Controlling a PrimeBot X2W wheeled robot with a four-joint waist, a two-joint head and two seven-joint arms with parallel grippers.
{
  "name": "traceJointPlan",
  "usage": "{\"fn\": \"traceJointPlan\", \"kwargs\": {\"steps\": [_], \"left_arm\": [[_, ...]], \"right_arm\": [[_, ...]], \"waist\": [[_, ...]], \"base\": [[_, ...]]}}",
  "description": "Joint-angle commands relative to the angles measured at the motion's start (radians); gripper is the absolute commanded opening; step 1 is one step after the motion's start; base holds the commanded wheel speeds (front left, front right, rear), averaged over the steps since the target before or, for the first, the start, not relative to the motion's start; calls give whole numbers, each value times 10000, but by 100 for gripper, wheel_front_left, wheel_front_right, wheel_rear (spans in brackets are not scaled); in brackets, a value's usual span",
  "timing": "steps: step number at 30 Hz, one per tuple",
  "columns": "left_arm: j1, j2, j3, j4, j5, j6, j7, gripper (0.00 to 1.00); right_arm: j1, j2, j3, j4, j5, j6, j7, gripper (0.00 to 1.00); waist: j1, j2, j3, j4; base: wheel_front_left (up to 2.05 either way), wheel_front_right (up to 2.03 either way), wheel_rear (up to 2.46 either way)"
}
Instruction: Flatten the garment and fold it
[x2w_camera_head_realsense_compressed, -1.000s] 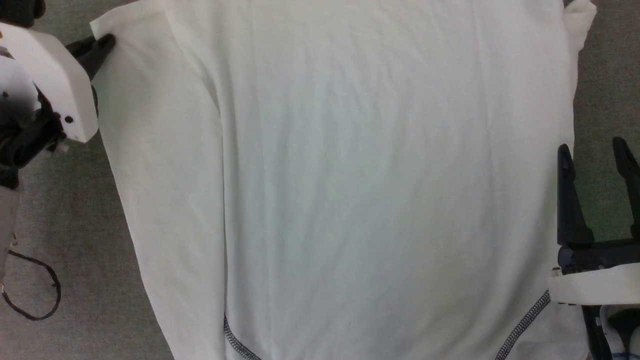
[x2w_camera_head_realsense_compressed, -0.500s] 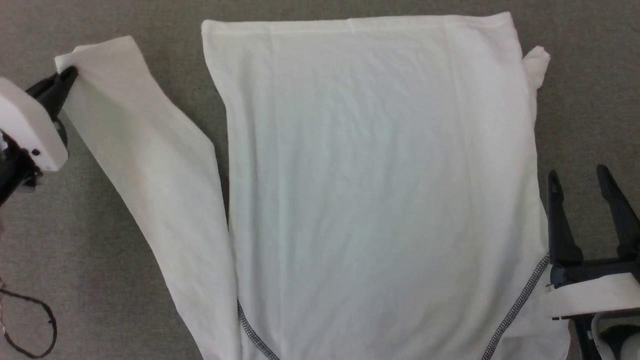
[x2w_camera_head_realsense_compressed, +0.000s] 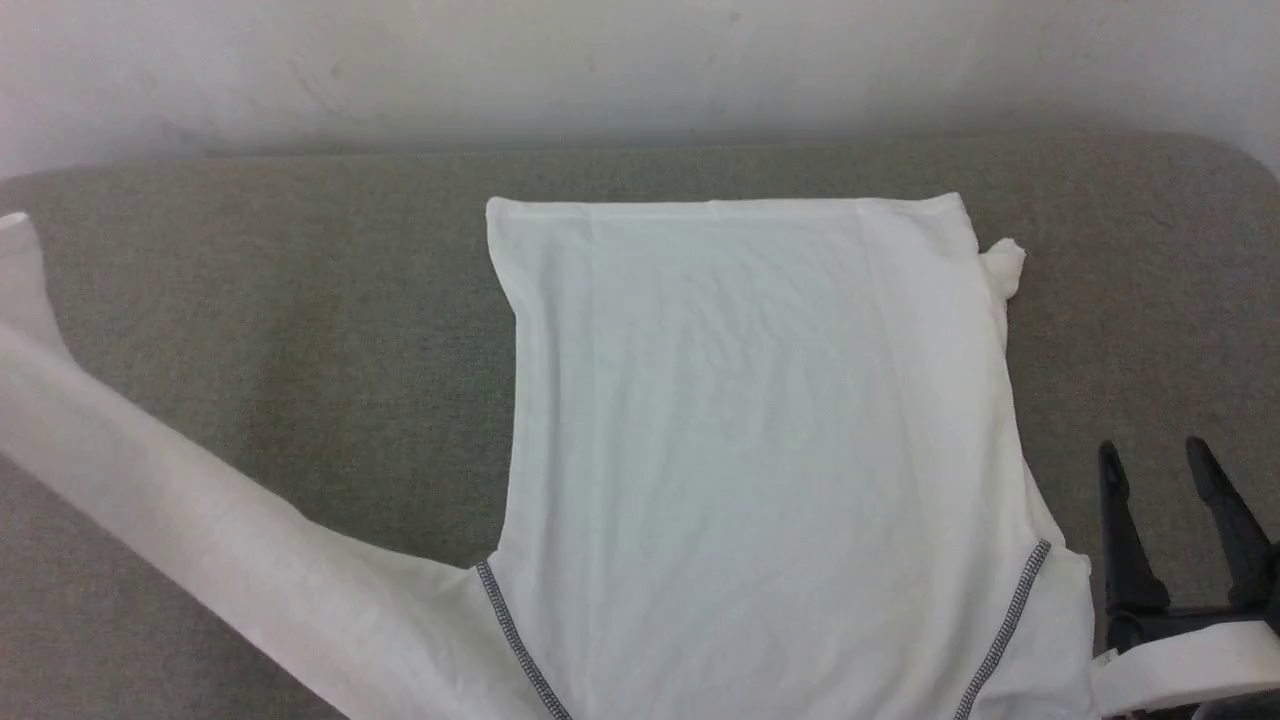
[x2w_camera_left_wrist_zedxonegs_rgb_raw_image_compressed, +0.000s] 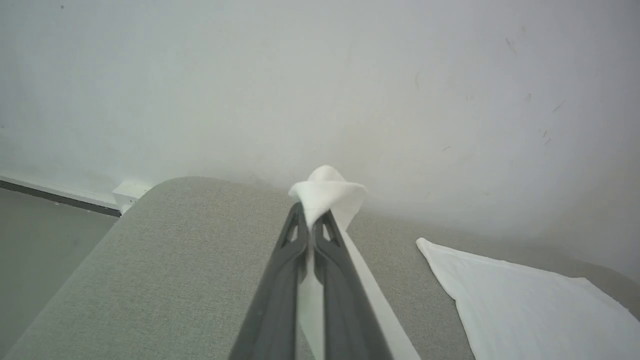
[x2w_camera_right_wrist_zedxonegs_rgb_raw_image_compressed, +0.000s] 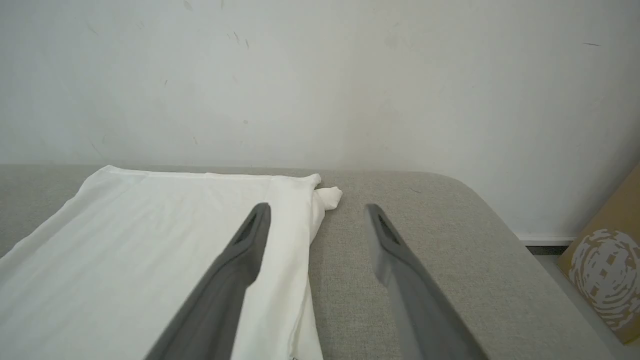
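**Pulled out wide, head camera shifted**

Your left gripper is clenched on the cuff. The sleeve now stretches toward 9 o'clock, off the body it lay beside a second ago. The garment lies flat on the grey pad, centre. Your right gripper stays released at 4 o'clock, near the garment's edge. The wall now shows at 12.

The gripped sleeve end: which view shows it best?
Left wrist view: the sleeve end pokes out of the shut left gripper. The head view has it at its left edge; the right wrist view shows the garment's body.
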Motion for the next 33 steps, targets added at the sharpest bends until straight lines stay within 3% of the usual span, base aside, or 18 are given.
{"fn": "traceJointPlan", "kwargs": {"steps": [1, 6, 9, 13, 17, 20, 24, 29, 33], "left_arm": [[855, -82, 461, -427, -97, 234, -191, 0], [3405, -857, 1937, -1894, -330, 781, -745, 0], [4398, -1323, 2405, -2612, -366, 893, -982, 0], [4843, -1571, 2432, -3445, -308, 940, -1065, 0], [4736, -1583, 1869, -4924, -54, 1170, -888, 0], [4208, -1409, 950, -6094, 318, 1452, -528, 0], [2843, -1475, -1018, -7278, 819, 1737, 48, 0], [636, -2405, -4136, -7332, 2008, 1851, 746, 0], [-995, -3446, -6643, -6100, 3609, 1502, 1213, 0]], "right_arm": [[144, 5, -19, 32, 75, -7, -72, 100], [307, 5, -120, 81, 192, -7, -93, 100], [350, 5, -188, 94, 234, -7, -68, 100], [374, 5, -267, 49, 225, -7, -29, 100], [407, 5, -479, -181, 186, -7, 108, 100], [368, 5, -761, -406, 133, -7, 220, 100], [225, 5, -1144, -691, 55, -7, 354, 100], [77, 5, -1445, -876, 88, -7, 439, 100], [42, 5, -1669, -949, 173, -7, 450, 100]], "waist": [[4, 0, -627, 189], [4, 0, -804, 286], [4, 0, -924, 384], [4, 0, -1054, 488], [4, 0, -1182, 578], [4, 0, -1177, 590], [4, 0, -1030, 525], [4, 0, -715, 353], [4, 0, -410, 190]], "base": [[0, 0, 0], [0, 0, 0], [0, 0, 0], [0, 0, 0], [0, 0, 0], [0, 0, 0], [0, 0, 0], [0, 0, 0], [0, 0, 0]]}}
